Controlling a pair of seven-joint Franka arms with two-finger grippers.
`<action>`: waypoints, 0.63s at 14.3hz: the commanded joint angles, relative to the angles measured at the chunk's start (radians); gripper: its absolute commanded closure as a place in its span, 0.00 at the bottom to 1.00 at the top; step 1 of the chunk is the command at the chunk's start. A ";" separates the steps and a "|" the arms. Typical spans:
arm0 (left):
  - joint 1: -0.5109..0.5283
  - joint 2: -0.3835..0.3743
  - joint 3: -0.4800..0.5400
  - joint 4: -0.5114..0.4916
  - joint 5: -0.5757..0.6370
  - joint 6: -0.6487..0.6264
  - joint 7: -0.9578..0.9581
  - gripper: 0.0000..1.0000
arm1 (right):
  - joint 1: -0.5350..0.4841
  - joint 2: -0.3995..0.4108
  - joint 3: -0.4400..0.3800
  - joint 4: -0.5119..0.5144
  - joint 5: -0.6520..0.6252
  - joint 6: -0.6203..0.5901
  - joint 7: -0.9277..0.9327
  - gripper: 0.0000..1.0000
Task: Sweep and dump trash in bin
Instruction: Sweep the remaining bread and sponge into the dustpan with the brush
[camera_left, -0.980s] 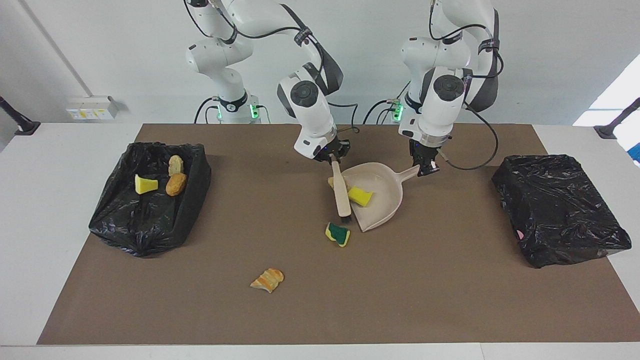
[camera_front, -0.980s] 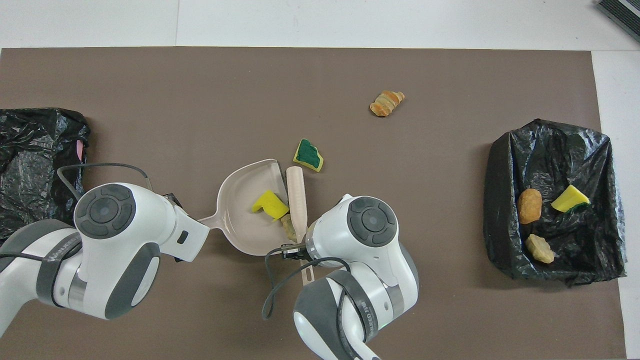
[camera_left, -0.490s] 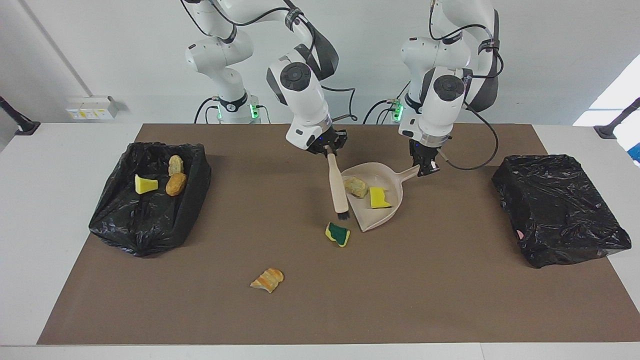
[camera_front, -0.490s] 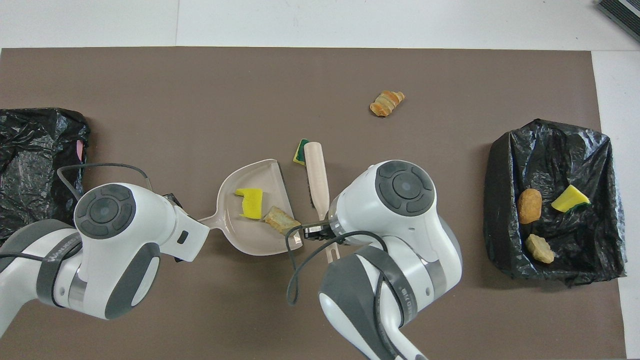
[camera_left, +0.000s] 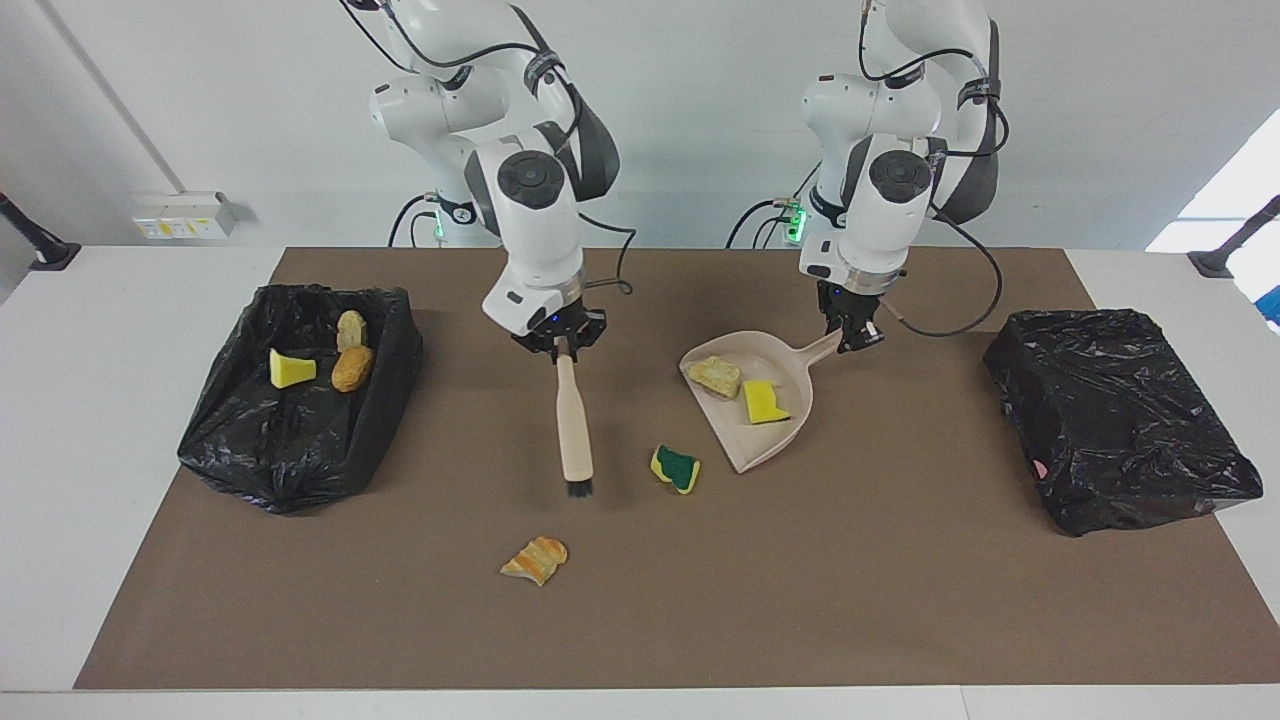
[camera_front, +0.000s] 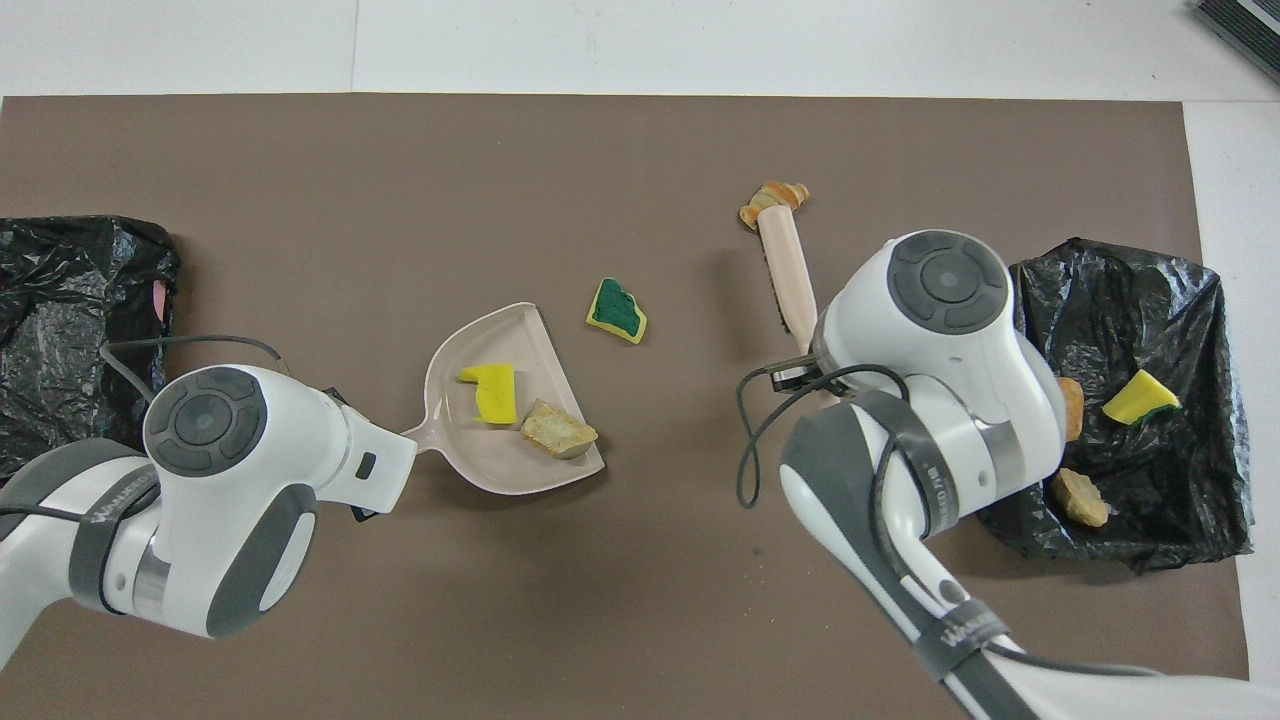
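My right gripper (camera_left: 558, 342) is shut on the handle of a beige brush (camera_left: 574, 425), which hangs bristles-down over the mat beside the yellow-and-green sponge (camera_left: 676, 468), toward the right arm's end. Seen from overhead, the brush (camera_front: 785, 270) tip overlaps the orange-striped chunk (camera_front: 770, 195). My left gripper (camera_left: 850, 335) is shut on the handle of the beige dustpan (camera_left: 765, 447). The dustpan holds a yellow sponge bit (camera_left: 765, 402) and a tan chunk (camera_left: 714, 375). The orange-striped chunk (camera_left: 534, 559) lies farther from the robots than the sponge.
An open black-lined bin (camera_left: 290, 450) at the right arm's end holds a yellow sponge bit (camera_left: 290, 369) and two tan chunks (camera_left: 352, 368). A second bin covered in black bag (camera_left: 1120, 420) stands at the left arm's end. A brown mat (camera_left: 800, 600) covers the table.
My right gripper has lifted the brush from the dustpan's mouth and carried it toward the right arm's end. The tan chunk and yellow bit slid deeper into the dustpan, which has turned slightly.
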 joint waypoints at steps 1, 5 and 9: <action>0.001 -0.036 0.004 -0.038 0.006 0.030 -0.057 1.00 | -0.060 0.086 0.014 0.098 -0.105 -0.003 -0.077 1.00; 0.001 -0.036 0.004 -0.038 0.006 0.028 -0.058 1.00 | -0.067 0.240 0.014 0.247 -0.233 -0.003 -0.120 1.00; 0.001 -0.036 0.004 -0.040 0.006 0.028 -0.058 1.00 | -0.043 0.310 0.017 0.312 -0.247 -0.003 -0.127 1.00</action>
